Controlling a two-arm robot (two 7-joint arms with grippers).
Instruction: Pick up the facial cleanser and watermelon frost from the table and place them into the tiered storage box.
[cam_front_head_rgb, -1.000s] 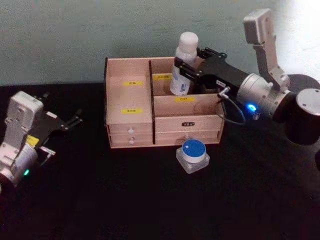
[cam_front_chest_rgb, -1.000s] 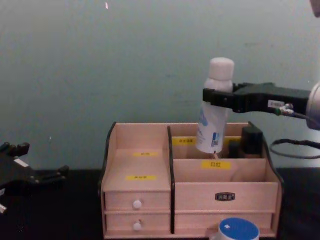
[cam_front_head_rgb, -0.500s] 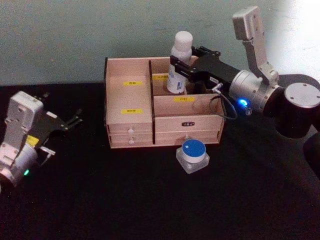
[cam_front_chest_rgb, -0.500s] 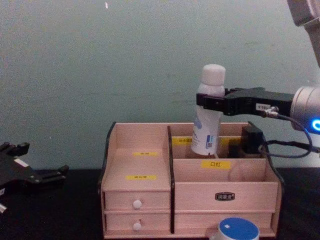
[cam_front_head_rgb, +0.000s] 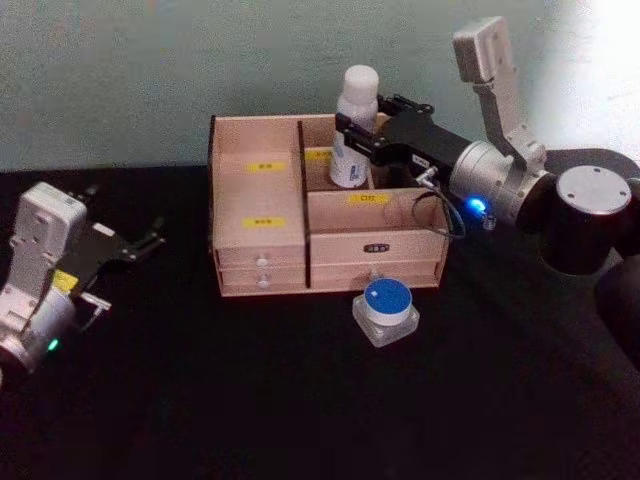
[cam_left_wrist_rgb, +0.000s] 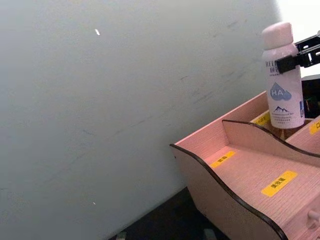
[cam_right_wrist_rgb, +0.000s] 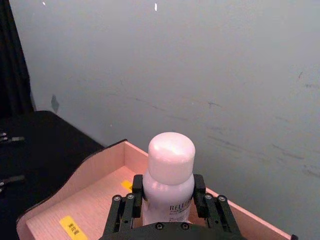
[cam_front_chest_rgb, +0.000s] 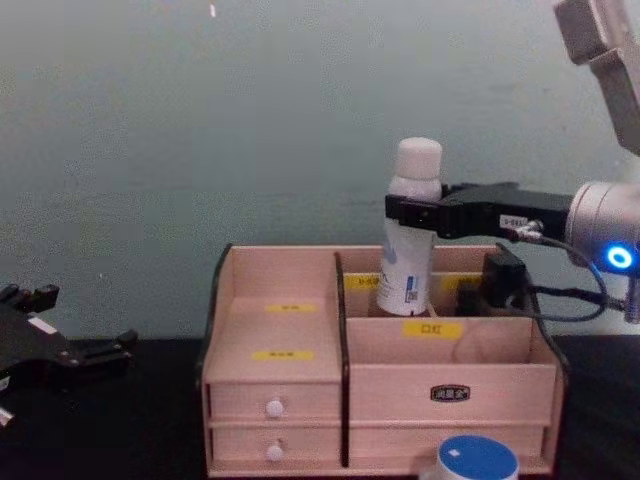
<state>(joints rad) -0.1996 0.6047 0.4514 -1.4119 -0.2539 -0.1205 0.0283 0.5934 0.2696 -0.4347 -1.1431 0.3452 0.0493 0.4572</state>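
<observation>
white facial cleanser bottle (cam_front_head_rgb: 358, 85) is being lowered into the tiered storage box's (cam_front_head_rgb: 258, 215) back compartment, right gripper (cam_front_head_rgb: 357, 133) clamped on its shoulder, reaching in from the right. left gripper (cam_front_head_rgb: 122, 218) is parked wide. blue-lidded watermelon frost (cam_front_head_rgb: 385, 298) sits before the box, nearer the right arm. chest view: bottle upright, cap up, its base just above the divider's top edge.

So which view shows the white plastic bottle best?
Chest view: the white plastic bottle side-on, right gripper clamping its neck, base going into the wooden organiser. Head: smaller, left gripper parked. Left wrist: label. Right wrist: cap.
</observation>
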